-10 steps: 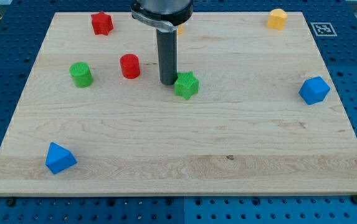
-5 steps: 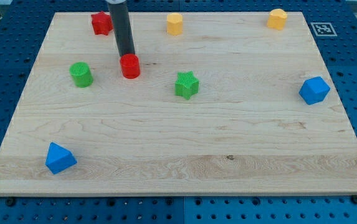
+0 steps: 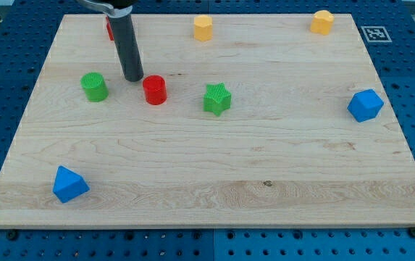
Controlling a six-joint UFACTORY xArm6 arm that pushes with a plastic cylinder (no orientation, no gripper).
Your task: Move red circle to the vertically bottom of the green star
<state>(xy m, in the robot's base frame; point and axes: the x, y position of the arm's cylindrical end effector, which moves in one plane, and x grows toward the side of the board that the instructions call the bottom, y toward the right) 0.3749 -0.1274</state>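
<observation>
The red circle [image 3: 154, 90] is a short red cylinder on the wooden board [image 3: 214, 167], left of centre in the upper half. The green star [image 3: 217, 98] lies to its right, a short gap away and slightly lower. My tip [image 3: 133, 78] stands just up and left of the red circle, close to its edge; I cannot tell if it touches. The dark rod rises from there to the view's top.
A green cylinder [image 3: 93, 86] sits left of my tip. A red star [image 3: 110, 29] is mostly hidden behind the rod. A yellow block [image 3: 203, 27] and another yellow block [image 3: 322, 22] are at the top, a blue block [image 3: 365, 105] at right, a blue block [image 3: 69, 184] at bottom left.
My tip went from beside the green star to above the red circle, then to its upper left. The red circle has shifted down and slightly right.
</observation>
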